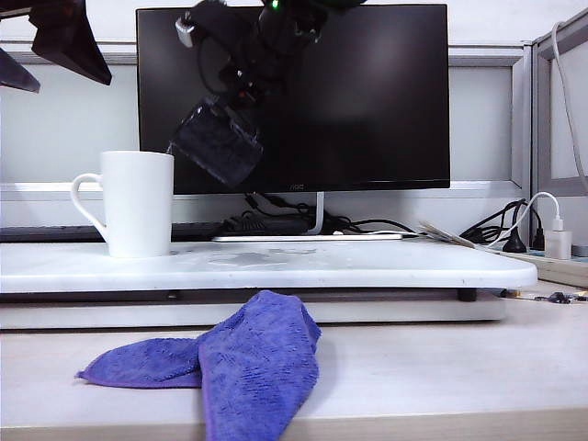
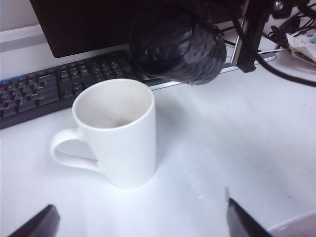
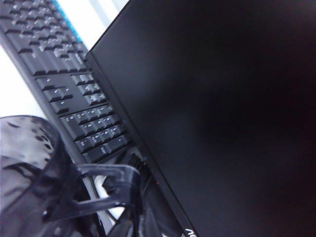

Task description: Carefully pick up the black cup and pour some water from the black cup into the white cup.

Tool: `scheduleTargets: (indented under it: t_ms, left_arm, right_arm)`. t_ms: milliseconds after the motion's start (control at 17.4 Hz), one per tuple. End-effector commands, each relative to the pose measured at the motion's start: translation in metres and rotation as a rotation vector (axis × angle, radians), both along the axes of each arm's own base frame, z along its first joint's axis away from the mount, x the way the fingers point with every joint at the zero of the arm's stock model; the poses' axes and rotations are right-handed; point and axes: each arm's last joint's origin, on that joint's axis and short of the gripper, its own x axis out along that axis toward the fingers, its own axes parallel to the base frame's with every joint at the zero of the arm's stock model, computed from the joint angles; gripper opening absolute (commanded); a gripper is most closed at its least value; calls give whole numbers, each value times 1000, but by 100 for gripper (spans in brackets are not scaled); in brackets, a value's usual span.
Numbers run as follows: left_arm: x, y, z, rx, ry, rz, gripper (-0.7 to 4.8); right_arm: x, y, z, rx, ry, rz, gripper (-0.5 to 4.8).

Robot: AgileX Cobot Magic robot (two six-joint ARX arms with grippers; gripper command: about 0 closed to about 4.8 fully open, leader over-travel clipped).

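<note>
The right gripper [image 1: 241,96] is clamped tight on the handle of the black cup [image 1: 216,142] and holds it tipped in the air, up in front of the dark monitor [image 1: 367,92]. The cup's mouth leans down toward the white cup [image 1: 136,203], which stands upright on the white board [image 1: 367,265]. I cannot see any water coming out.

The black cup is glass, so it is hard, smooth and easy to break. It may slip if it gets wet. The handle is the best place to hold it. The white cup looks heavy enough to stay put, but a bump on its rim could tip it.

The left gripper [image 2: 140,222] hangs near the white cup with its fingers spread wide and nothing in them. A keyboard [image 2: 44,89] lies behind the white cup. A purple cloth [image 1: 234,358] lies in front, out of the way.
</note>
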Motion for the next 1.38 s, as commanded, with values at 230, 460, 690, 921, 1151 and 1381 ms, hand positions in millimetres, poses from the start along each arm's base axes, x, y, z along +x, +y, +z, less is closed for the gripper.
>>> scheduleTargets:
  t_ms: [230, 460, 690, 921, 1151, 1381]
  left_arm:
    - [0, 0, 2, -9, -12, -2, 479]
    - [0, 0, 2, -9, -10, -2, 479]
    - [0, 0, 1, -6, -3, -2, 479]
    - [-1, 0, -1, 1, 16, -2, 479]
    - [-1, 0, -2, 6, 29, -2, 479]
    - [-1, 0, -2, 6, 29, -2, 479]
  right_arm:
    - [-6, 0, 25, 41, -70, -38, -6]
    - [-9, 1, 40, 55, -103, -32, -5]
    - [-14, 6, 37, 20, -89, -12, -6]
    - [-18, 12, 37, -22, -114, 8, -6]
    - [-21, 15, 37, -73, -136, 21, -6]
    - [-21, 15, 37, -103, -155, 28, -6]
